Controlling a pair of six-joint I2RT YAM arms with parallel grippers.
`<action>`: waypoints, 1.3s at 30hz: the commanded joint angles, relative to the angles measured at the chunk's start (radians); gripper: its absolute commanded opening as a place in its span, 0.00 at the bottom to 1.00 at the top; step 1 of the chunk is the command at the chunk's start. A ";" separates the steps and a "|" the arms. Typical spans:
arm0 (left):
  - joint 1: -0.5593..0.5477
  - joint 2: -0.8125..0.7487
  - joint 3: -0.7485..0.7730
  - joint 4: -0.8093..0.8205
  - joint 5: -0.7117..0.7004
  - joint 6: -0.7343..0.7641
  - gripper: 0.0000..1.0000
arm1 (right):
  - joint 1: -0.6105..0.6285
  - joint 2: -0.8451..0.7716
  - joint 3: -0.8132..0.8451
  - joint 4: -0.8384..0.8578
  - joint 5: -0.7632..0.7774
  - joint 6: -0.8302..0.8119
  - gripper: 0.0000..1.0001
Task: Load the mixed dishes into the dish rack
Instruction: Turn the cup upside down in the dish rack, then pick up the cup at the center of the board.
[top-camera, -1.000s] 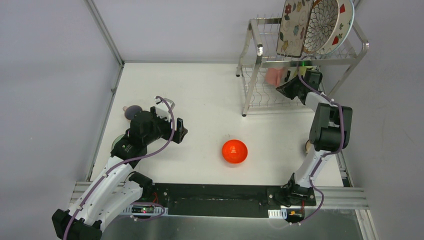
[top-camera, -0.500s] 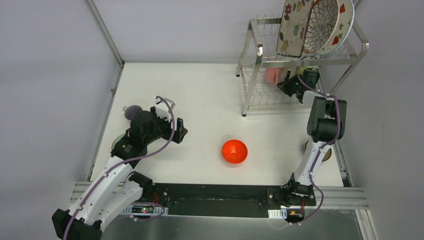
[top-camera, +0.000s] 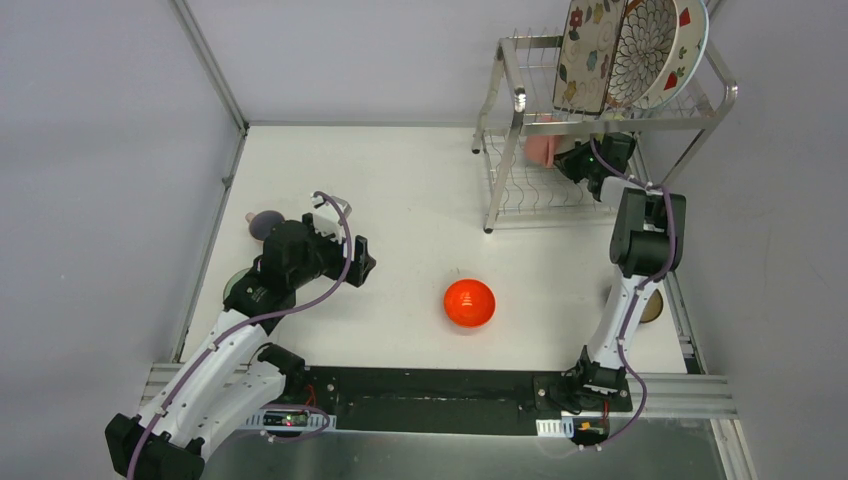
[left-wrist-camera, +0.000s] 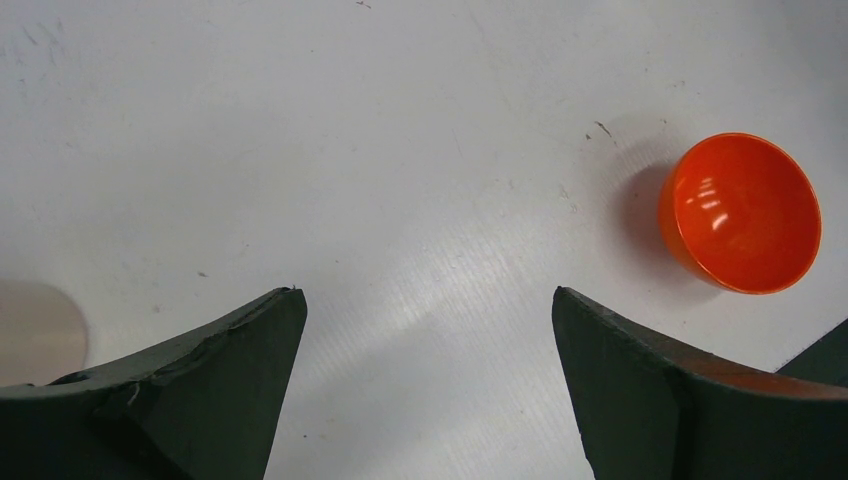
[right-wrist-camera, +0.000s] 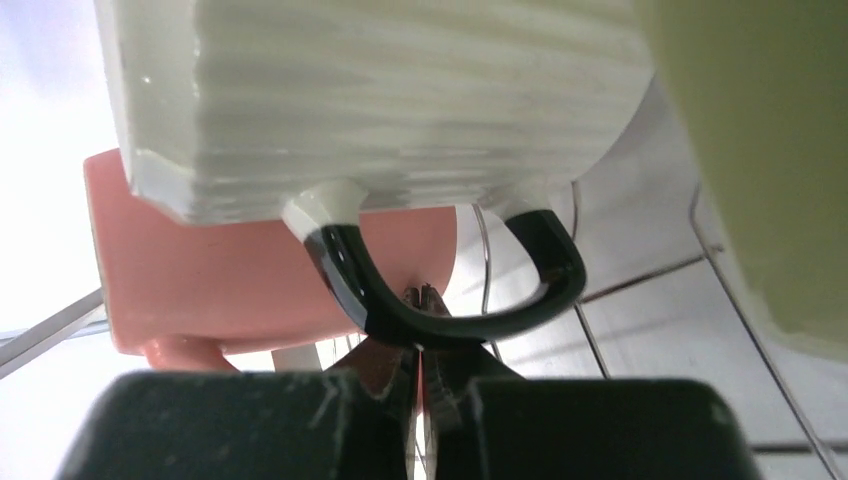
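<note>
Right side:
- Right gripper (right-wrist-camera: 422, 300) is reached into the lower tier of the dish rack (top-camera: 534, 42), under the slotted upper shelf.
- Its fingers are pressed together at the black handle (right-wrist-camera: 450, 325) of a white cup (right-wrist-camera: 380, 100). They are shut on nothing, with that handle lying across them.
- The white cup fills the top of the wrist view, with its ribbed wall facing the camera and its handle hanging toward the fingers.
- A pink cup (right-wrist-camera: 200, 270) sits just behind and left of the white cup, at the left end of the lower shelf.
- A pale yellow-green vessel (right-wrist-camera: 760, 150) crowds in on the right. I cannot tell what kind of dish it is.
- Shelf wires show beneath both.

Upper shelf, top view:
- Two plates stand on edge in the slots, side by side.
- The floral rectangle plate (top-camera: 588, 55) is on the left, and the round white plate with a brown-petal centre and strawberry rim is on the right.

Left side:
- Left gripper (left-wrist-camera: 428, 292) hangs over the bare white table (top-camera: 400, 180) at centre-left. Its fingers are spread wide and nothing is between them.
- A red-orange bowl (top-camera: 469, 303) sits upright on the table, alone. It is to the right of the left gripper and well apart from the rack.
</note>
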 joint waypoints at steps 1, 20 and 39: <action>-0.005 0.006 0.021 0.035 -0.010 0.020 0.99 | 0.026 0.026 0.058 0.063 -0.004 0.032 0.02; -0.005 0.005 0.020 0.036 -0.018 0.022 0.99 | 0.017 -0.155 -0.027 -0.089 0.045 -0.040 0.04; -0.005 -0.010 0.019 0.035 -0.008 0.017 0.99 | -0.002 -0.559 -0.299 -0.399 0.055 -0.094 0.20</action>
